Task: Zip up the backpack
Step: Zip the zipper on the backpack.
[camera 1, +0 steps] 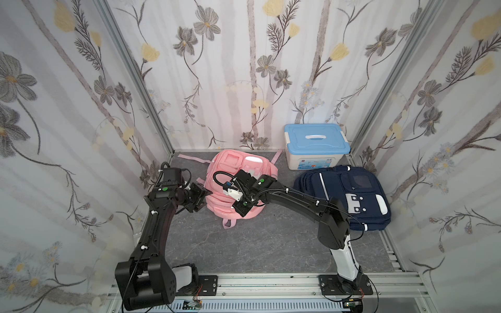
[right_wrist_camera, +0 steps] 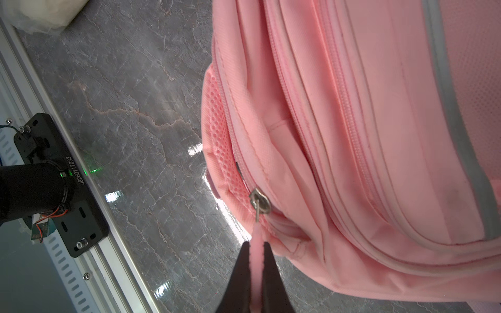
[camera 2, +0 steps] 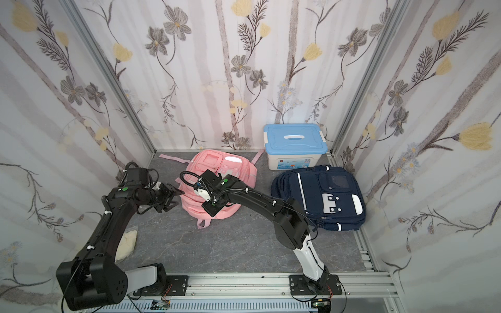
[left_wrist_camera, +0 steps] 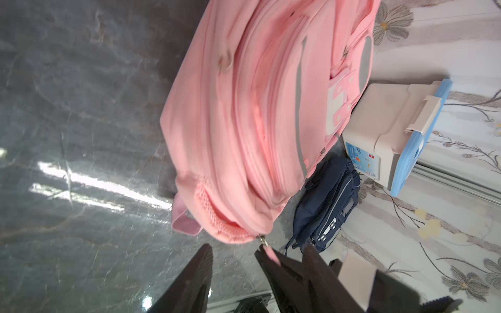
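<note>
Backpack: pink backpack lies flat at the middle of the grey tabletop, toward the far wall; navy backpack sits to its right, blue-lidded storage box behind the navy one, against the far wall
Right gripper: at the pack's near edge; jaws closed on the pink pull tab of a metal slider beside the mesh side pocket
Left gripper: at the pack's left edge; jaws apart, clamping nothing; the same slider is just ahead, its pink pull held in the right gripper's jaws
Done, as judged: the front zips showing teeth look closed
Left, as judged: the seam under the slider hides beneath a flap, with a small dark slit just past it; whether that run is closed cannot be told; the right arm probably has more pulling to do
</note>
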